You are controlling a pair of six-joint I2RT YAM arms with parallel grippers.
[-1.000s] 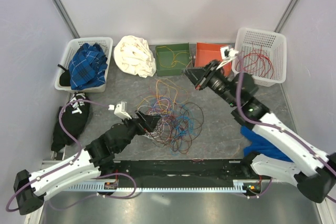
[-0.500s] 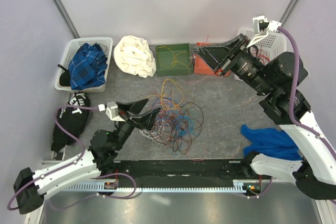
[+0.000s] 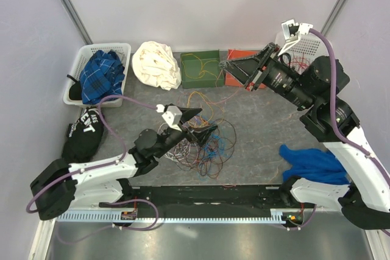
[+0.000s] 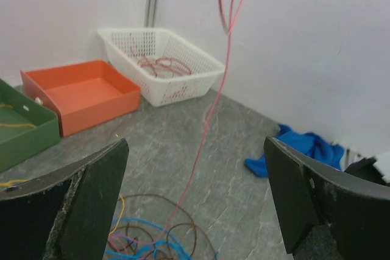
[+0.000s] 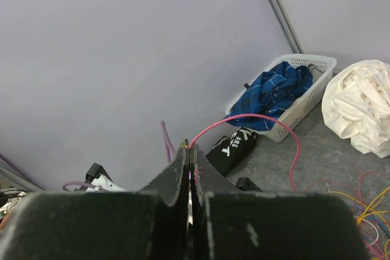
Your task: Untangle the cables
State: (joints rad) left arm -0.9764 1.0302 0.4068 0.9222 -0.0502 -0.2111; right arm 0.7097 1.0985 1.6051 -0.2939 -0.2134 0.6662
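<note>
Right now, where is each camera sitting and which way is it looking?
Top external: above and behind the arms, looking down on the table and tangled cables; left arm and right arm show.
Left wrist: low over the tangle, facing the orange tray, white basket and blue cloth; left jaws open at both bottom corners.
Right wrist: raised, facing the basket holding plaid cloth and the white cloth; right jaws shut, pinching a red cable.
Shared: both wrist views show that red cable.
</note>
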